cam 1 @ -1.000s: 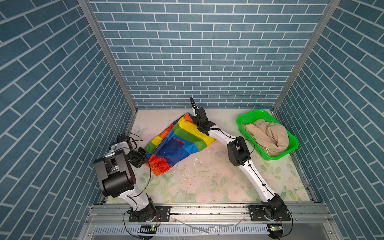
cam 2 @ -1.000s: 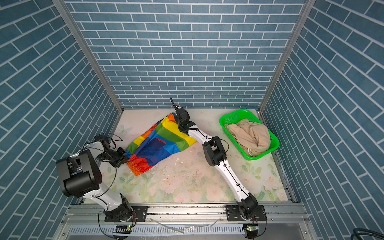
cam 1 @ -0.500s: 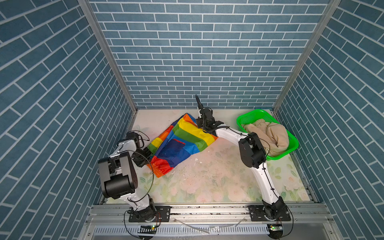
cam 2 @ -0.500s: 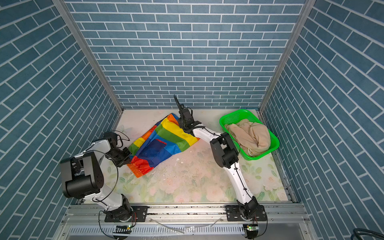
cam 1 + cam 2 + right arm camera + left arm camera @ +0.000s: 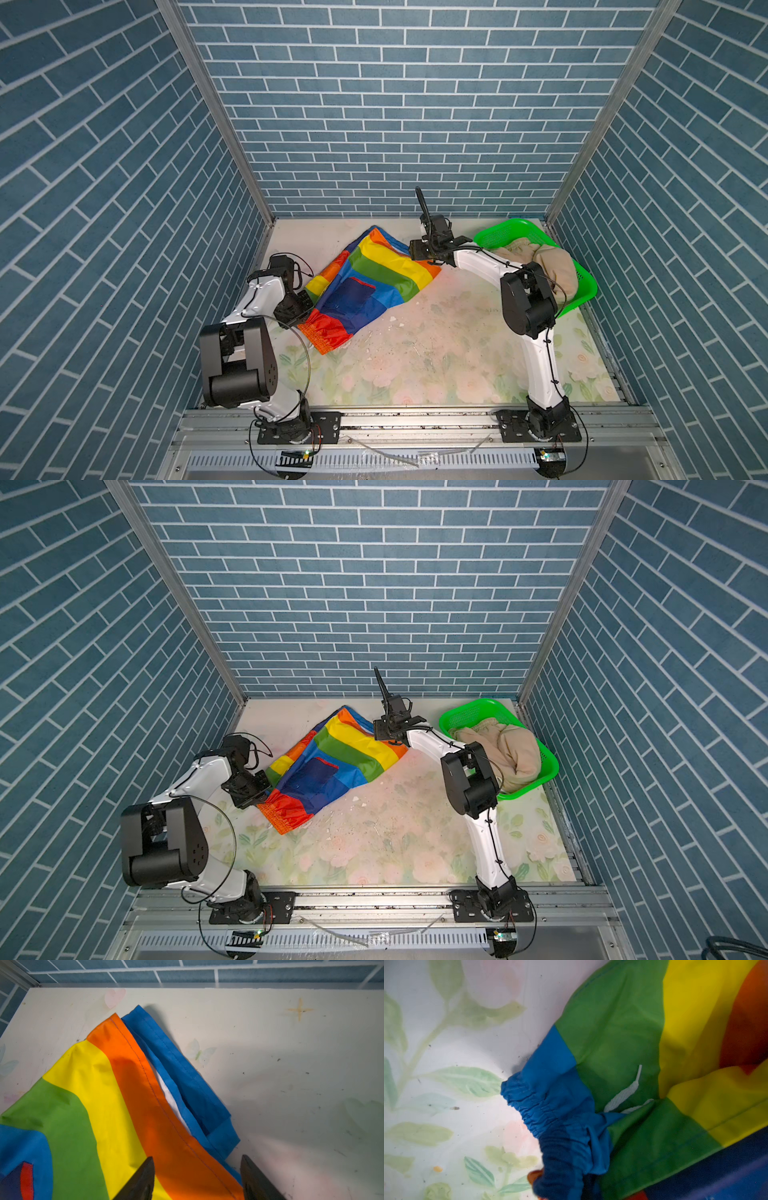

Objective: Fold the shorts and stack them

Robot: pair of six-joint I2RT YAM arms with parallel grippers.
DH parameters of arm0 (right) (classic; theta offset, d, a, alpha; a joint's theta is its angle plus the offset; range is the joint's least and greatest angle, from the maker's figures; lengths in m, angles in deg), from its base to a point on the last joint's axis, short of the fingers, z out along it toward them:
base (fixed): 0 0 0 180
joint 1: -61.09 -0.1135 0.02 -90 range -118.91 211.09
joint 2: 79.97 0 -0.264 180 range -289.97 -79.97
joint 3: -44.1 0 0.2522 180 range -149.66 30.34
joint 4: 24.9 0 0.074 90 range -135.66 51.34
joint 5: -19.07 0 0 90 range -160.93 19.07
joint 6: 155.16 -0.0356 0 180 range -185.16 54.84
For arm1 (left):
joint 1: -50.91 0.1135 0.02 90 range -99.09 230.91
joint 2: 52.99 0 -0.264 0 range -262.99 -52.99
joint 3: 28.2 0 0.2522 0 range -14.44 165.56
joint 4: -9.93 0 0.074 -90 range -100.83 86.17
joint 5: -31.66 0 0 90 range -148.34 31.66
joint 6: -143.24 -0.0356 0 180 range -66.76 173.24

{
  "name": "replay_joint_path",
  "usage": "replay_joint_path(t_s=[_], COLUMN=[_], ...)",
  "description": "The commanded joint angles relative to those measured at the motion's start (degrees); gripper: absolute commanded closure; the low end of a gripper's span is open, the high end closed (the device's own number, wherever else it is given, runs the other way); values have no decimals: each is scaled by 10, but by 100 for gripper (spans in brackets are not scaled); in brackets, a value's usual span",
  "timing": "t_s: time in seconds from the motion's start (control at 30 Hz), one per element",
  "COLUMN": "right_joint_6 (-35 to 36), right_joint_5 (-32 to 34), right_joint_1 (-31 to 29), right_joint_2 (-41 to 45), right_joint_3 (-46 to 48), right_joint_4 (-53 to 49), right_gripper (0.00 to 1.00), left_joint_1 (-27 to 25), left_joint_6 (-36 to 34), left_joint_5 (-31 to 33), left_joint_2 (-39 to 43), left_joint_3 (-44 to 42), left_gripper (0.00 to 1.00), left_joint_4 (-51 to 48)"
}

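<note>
- Rainbow shorts (image 5: 365, 282): I'm seeing them lying spread but rumpled, on a diagonal, mid-left on the table (image 5: 415, 353). The beige shorts (image 5: 557, 266) are sitting heaped in the basket (image 5: 498, 235) at the far right, not yet out.
- L gripper (image 5: 302, 308): jaws are closed. The waistband (image 5: 550, 1105) is bunching toward them in the L wrist view, so I'm reading it as a pinch on the gathered blue edge.
- R gripper (image 5: 196, 1159): fingers (image 5: 143, 1180) are standing well apart over the orange leg hem (image 5: 166, 1095), gripping nothing.
- Risk 1: I'm holding one end only. If the L arm pulls now, the thin shiny cloth is prob. sliding across the table instead of folding, w/ no anchor at the leg end.
- Risk 2: if the R closes here, it's likely catching the top orange layer only. The blue layer (image 5: 187, 1084) is lying offset beside it, so the layers could split and the fold run crooked.
- Risk 3: the L pinch is on a bunched bit, so the elastic could slip out. The loose drawstring (image 5: 625, 1095) could snag.
- Risk 4: the R elbow (image 5: 528, 303) is overlapping the basket in both top views and I can't tell the clearance. A swing could knock it.
- Judgement: fold not begun, stack a long way off.
</note>
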Motion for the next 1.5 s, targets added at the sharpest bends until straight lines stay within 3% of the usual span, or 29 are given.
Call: replay_joint_path(t_s=[0.0,0.33,0.5,0.53,0.6,0.7,0.97,1.07,1.2,1.3,1.33,1.47], right_joint_6=[-23,-42,-53,-54,-57,-64,-99,-134,-202,-232,-234,-197], right_joint_5=[-47,-70,-50,-41,-34,-30,36,59,65,115,144,229], right_joint_1=[0,2,3,3,4,3,4,2,-11,-48,-64,-79], right_joint_2=[2,-6,-2,0,4,20,153,239,361,446,473,562], right_joint_3=[22,61,79,86,100,123,291,392,519,568,572,564], right_joint_4=[-42,-41,-43,-43,-41,-36,-18,-23,-42,-95,-115,-135], right_gripper=[34,39,51,55,77,100,100,100,100,100,94,51], left_joint_1=[-1,-1,-1,-1,-1,-2,-105,-119,-128,-128,-128,-128], left_joint_6=[1,4,2,2,0,-7,-42,-39,-34,-41,-45,-54], left_joint_5=[10,11,9,8,7,1,11,-52,-47,-30,-20,16], left_joint_2=[14,21,28,31,37,44,2,-6,-18,-24,-24,-17], left_joint_3=[-15,-21,-27,-28,-32,-36,9,8,24,40,46,71], left_gripper=[97,95,95,95,95,94,95,95,95,96,96,96], left_joint_4=[-9,-9,-10,-11,-12,-12,-45,-5,-2,-18,-25,-46])
